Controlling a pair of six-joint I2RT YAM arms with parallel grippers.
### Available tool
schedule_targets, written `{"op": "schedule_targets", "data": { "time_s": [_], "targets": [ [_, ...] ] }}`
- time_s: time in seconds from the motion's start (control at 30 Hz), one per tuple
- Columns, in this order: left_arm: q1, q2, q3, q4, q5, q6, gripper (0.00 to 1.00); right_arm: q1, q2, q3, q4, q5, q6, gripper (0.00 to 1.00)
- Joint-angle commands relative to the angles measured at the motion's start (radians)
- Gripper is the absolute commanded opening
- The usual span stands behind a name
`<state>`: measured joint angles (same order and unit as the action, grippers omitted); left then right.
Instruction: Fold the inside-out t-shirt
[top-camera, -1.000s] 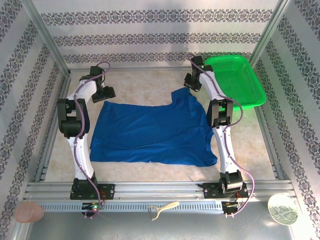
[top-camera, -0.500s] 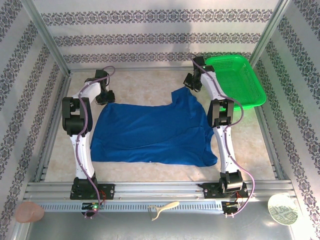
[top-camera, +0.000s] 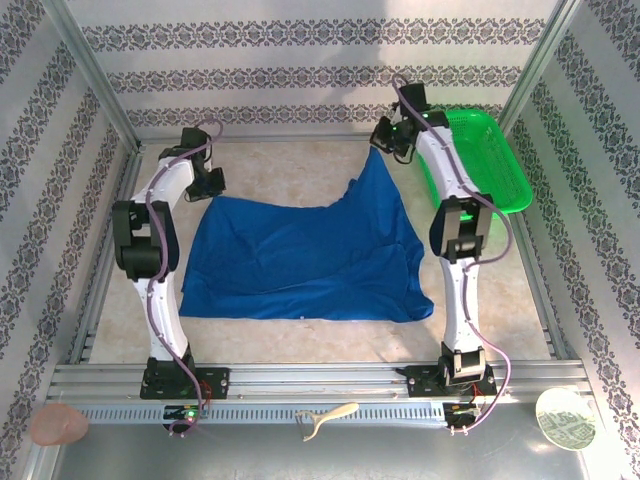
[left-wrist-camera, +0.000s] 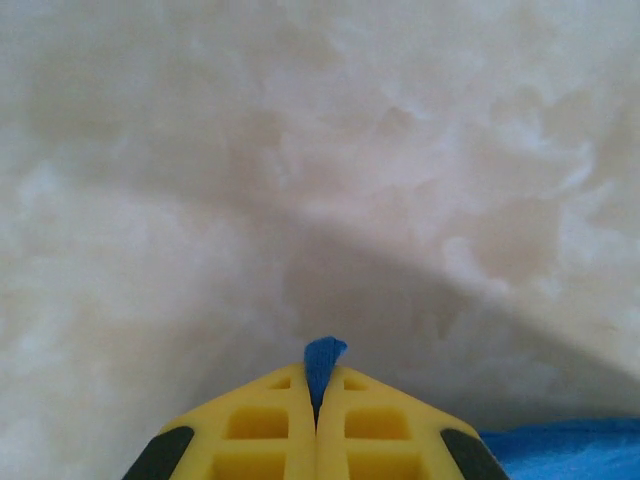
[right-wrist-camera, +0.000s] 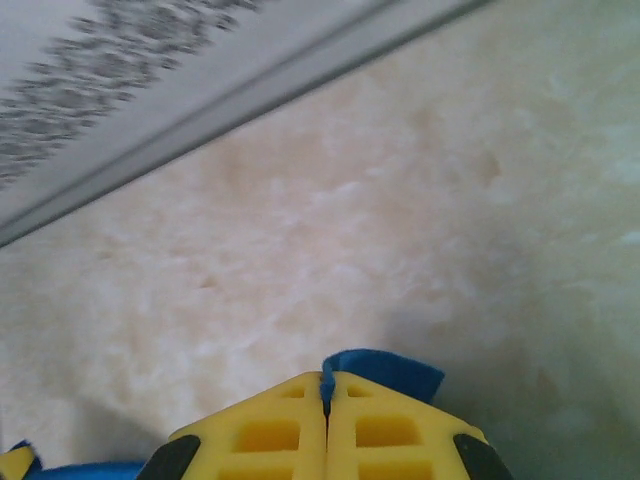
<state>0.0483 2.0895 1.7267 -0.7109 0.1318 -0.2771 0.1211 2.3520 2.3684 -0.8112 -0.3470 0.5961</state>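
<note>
Top external, working outward from the bases: t-shirt (top-camera: 300, 260) is spread across the middle of the table (top-camera: 290, 165), with its near edge flat and roughly parallel to the front. The plain blue face is up and no lettering shows. Its long axis runs left-right; I can't tell which end is the collar. At the far-left corner, the left gripper (top-camera: 212, 185) was wide open a second ago and has now clamped on. The left wrist view shows its jaws (left-wrist-camera: 318, 385) pressed together with a blue tuft pinched between them. The right gripper (top-camera: 385, 140) was already on the far-right corner and has since lifted it nearly straight up, pulling the cloth into a peak. In the right wrist view it (right-wrist-camera: 326, 385) is also closed on blue fabric. My read: both far corners are secured but the setup is still going on, so the far edge looks ready to be pulled straight and laid back down.
</note>
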Motion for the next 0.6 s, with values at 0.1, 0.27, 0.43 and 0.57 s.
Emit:
{"op": "schedule_targets", "data": {
  "time_s": [0.1, 0.27, 0.43, 0.57],
  "targets": [
    [0.061, -0.162, -0.176, 0.045, 0.015, -0.064, 0.0, 0.013, -0.366, -0.456, 0.237, 0.017, 0.015, 0.0],
    [0.104, -0.23, -0.31, 0.089, 0.07, -0.111, 0.0, 0.017, -0.598, -0.805, 0.389, 0.032, 0.06, 0.0],
    [0.125, -0.325, -0.445, 0.15, 0.121, -0.165, 0.0, 0.028, -0.794, -1.084, 0.463, 0.06, 0.085, 0.0],
    [0.125, -0.366, -0.532, 0.177, 0.15, -0.199, 0.0, 0.035, -0.92, -1.241, 0.489, 0.086, 0.096, 0.0]
  ]
}}
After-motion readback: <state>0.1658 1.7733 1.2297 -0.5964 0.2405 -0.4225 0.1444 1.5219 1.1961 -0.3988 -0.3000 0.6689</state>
